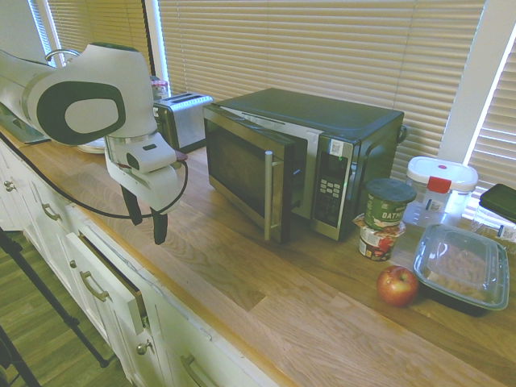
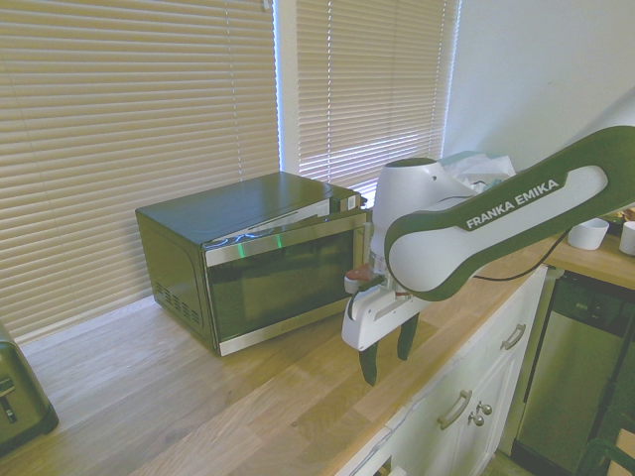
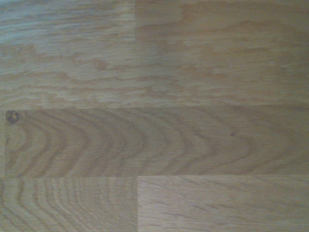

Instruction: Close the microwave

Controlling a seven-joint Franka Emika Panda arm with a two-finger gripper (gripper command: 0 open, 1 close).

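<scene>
The microwave [image 1: 306, 157] stands on the wooden countertop [image 3: 154, 116], a black and stainless-steel box. Its dark glass door [image 1: 242, 165] hangs ajar, swung out a little on the handle side, where the vertical silver handle [image 1: 268, 196] sits proud of the button panel [image 1: 330, 187]. The second exterior view also shows the microwave [image 2: 248, 258]. My gripper [image 1: 146, 222] hangs over the counter's front edge, pointing down, well to the front left of the door and clear of it. It is open, with nothing between its fingers. The gripper [image 2: 388, 359] hovers just above the wood.
A chrome toaster [image 1: 184, 119] stands behind the arm. Right of the microwave are an oats tub [image 1: 388, 203] on a small cup [image 1: 377, 242], a red apple [image 1: 397, 285], a clear-lidded tray [image 1: 461, 266] and a white container [image 1: 439, 187]. A drawer [image 1: 113, 282] below stands slightly open.
</scene>
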